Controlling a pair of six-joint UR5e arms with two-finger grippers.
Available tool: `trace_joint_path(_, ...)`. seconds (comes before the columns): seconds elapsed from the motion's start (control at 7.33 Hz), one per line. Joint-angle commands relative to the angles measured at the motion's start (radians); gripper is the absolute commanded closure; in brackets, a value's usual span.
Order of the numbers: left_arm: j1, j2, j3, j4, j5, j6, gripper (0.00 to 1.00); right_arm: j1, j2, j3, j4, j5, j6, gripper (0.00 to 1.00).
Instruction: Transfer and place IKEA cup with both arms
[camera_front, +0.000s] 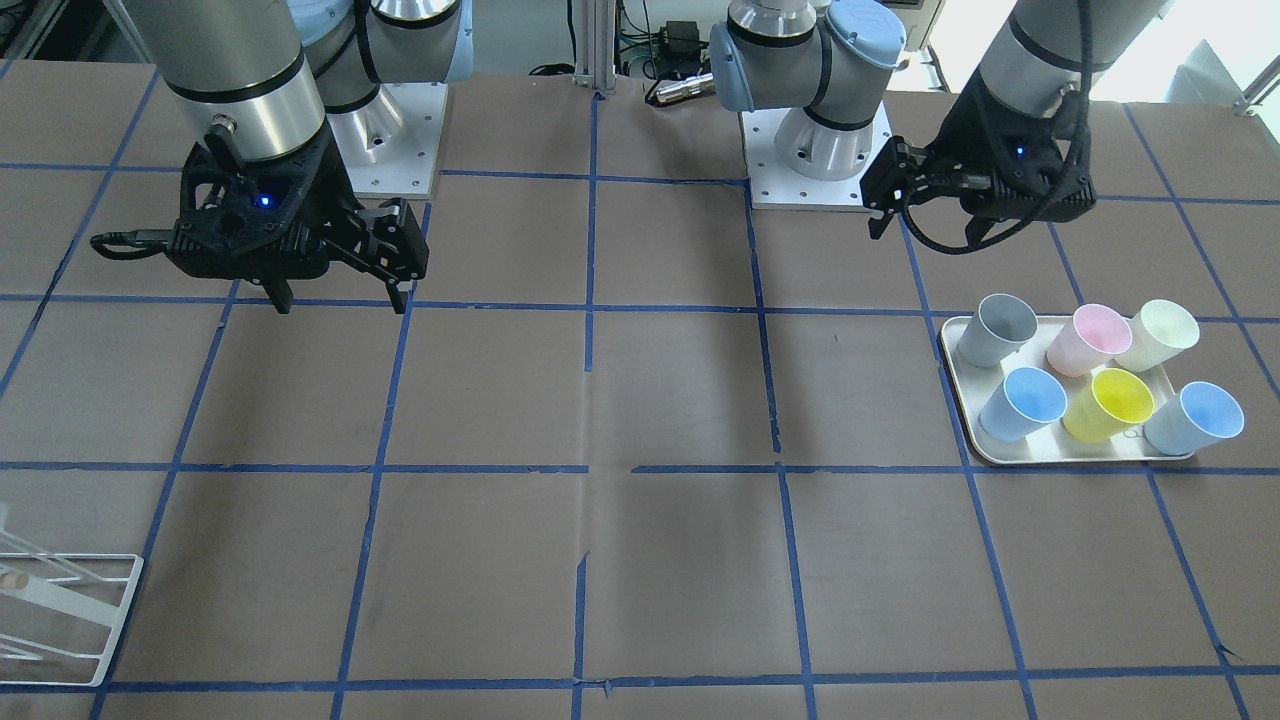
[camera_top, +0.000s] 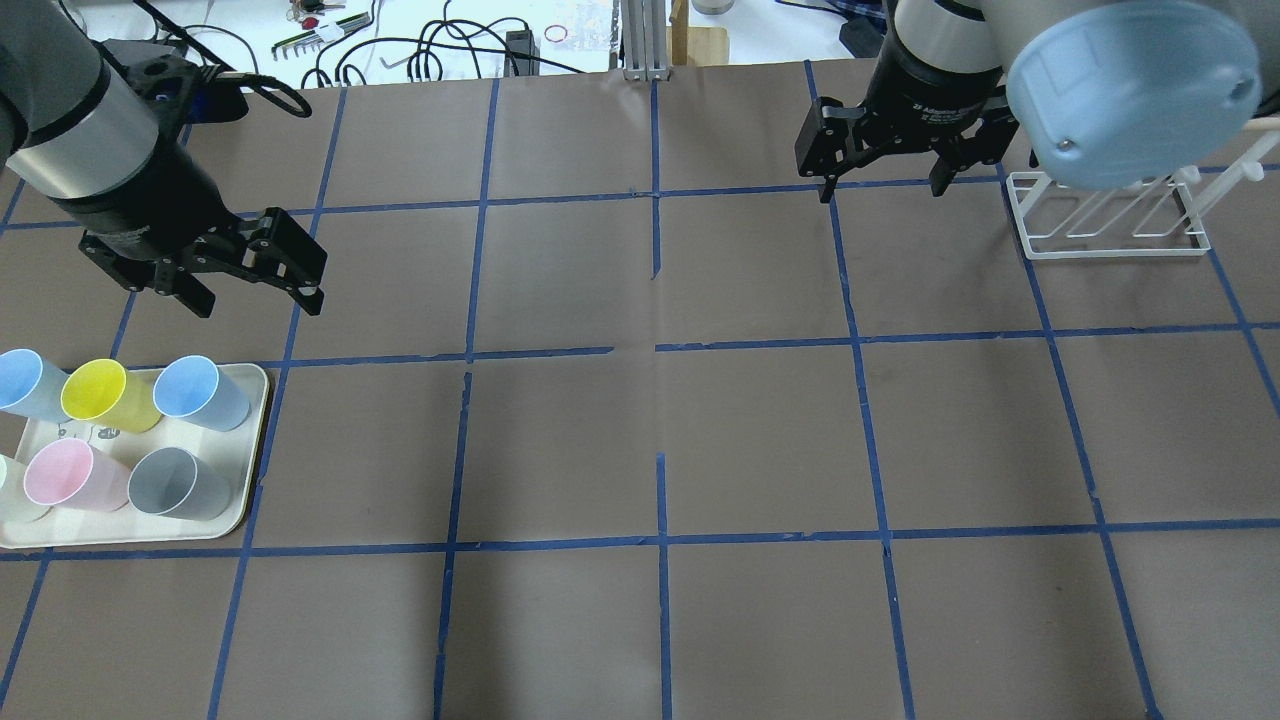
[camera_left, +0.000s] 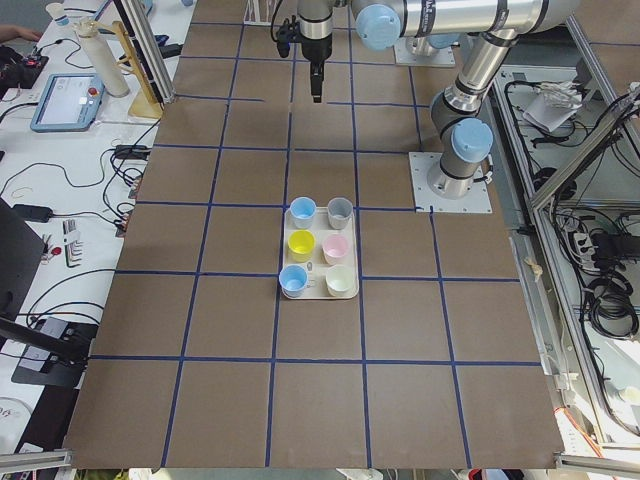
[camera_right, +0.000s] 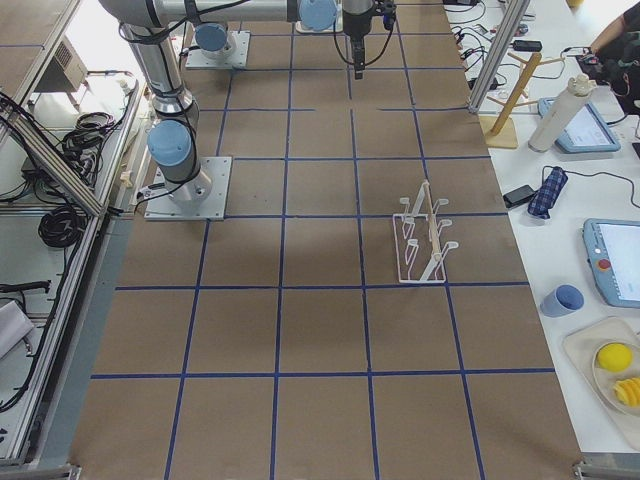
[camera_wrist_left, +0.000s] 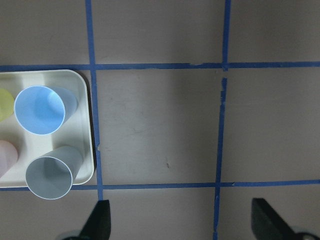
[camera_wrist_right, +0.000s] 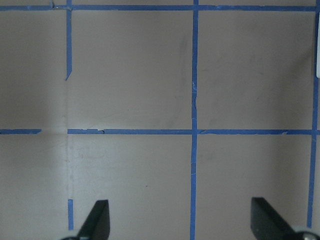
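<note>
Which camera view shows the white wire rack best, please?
The exterior right view: the white wire rack stands whole and unobstructed. Overhead, the right arm's blue joint cap hides part of it; the front-facing view cuts it off at the corner. Elsewhere I cannot make it out.

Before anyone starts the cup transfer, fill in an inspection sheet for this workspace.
Surface: table, brown paper with blue tape grid, tape gaps near the middle.
Job's things: blue cup and second blue cup, both upright on tray.
Clutter: grey cup, pink cup, yellow cup, cream cup on same tray; wire rack by right arm.
Grippers: left gripper and right gripper open, empty, above the table.
Cables: wrist cable juts out beside right gripper.
Surroundings: bench with tablet, loose cables.
</note>
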Motion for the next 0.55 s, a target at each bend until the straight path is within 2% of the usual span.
trace_joint_path(0.0, -0.016, 0.066, -0.019, -0.012, -0.037, -0.004, 0.0, 0.0, -0.001, 0.0, 0.0, 0.0, 0.0, 0.0)
trace_joint_path(0.41, -0.027, 0.038, -0.052, 0.021, -0.036, -0.009, 0.0, 0.0, -0.001, 0.0, 0.001, 0.0, -0.002, 0.0)
